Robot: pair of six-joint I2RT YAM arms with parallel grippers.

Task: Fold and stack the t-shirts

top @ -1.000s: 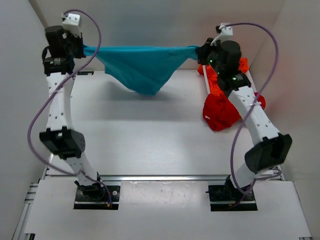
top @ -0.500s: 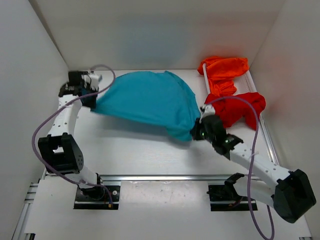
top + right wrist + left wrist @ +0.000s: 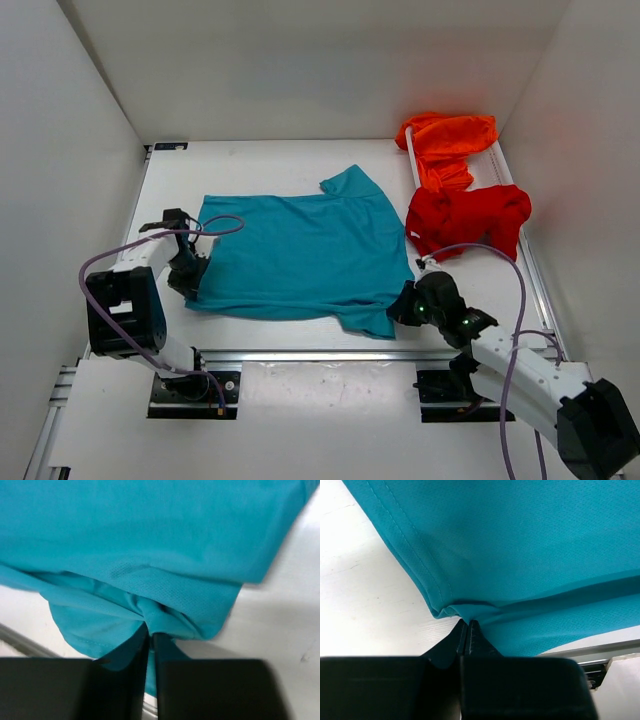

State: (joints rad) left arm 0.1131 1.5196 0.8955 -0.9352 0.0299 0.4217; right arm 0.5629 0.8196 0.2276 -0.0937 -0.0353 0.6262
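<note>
Wide white counter [image 3: 280,175], and the teal-blue t-shirt [image 3: 300,255] lies spread nearly flat across the middle of it, one sleeve kicked up at the far edge. Off to the right, the red t-shirt [image 3: 465,215] is heaped, with the orange t-shirt [image 3: 450,135] crumpled just beyond it, both unfolded. Down low, the left tool [image 3: 192,272] is clamped on the teal shirt's left hem, its jaws pinched tight on a pucker of cloth. The right tool [image 3: 400,307] is likewise closed on the near right corner, fabric bunched between its jaws. The danger is that either tool pulls away before letting go and drags the shirt askew, or rumples that corner. The flipped sleeve could also spoil a clean fold.
</note>
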